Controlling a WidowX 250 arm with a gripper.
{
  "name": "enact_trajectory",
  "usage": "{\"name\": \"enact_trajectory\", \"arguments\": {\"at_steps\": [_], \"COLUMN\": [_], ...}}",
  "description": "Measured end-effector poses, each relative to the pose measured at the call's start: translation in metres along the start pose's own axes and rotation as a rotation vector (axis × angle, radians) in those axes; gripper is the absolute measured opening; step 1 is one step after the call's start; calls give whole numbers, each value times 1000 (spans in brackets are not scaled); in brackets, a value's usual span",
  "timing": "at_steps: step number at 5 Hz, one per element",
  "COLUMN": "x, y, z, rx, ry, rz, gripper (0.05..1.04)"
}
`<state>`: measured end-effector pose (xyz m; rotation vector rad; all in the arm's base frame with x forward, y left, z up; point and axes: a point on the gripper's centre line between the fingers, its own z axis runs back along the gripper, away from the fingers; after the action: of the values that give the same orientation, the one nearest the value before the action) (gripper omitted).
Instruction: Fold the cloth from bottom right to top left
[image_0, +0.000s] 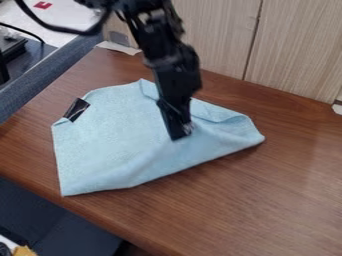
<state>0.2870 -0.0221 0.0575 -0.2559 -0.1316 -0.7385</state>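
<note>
Lying on brown table (267, 190): blue cloth (107, 145); wood panelling (224, 35) behind; claw (180, 132) open or closed, cannot tell.

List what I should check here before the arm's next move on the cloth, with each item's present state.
1. Cloth wholly on the table: ok, its lower left corner lies just inside the near edge.
2. Pincer over the cloth: ok, it points down at the cloth, right of its middle.
3. Pincer's grip on the cloth: cannot tell.
4. Dark label at the upper left uncovered: ok.
5. Cloth smooth: not ok, creases and a loose bulge at the right end.
</note>
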Motion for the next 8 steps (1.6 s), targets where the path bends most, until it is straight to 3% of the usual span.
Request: {"name": "enact_trajectory", "arguments": {"at_steps": [2, 4, 5, 6, 7, 8], "x": [-15, -34, -44, -49, -53, -54], "y": [53, 86, 98, 110, 109, 108], "z": [12, -9, -19, -20, -22, -23], "rx": [2, -35, -15, 53, 62, 64], "ry": [8, 36, 73, 93, 110, 124], "rz": [101, 137, 143, 132, 130, 134], "gripper": [54, 54, 68, 205, 454, 763]}}
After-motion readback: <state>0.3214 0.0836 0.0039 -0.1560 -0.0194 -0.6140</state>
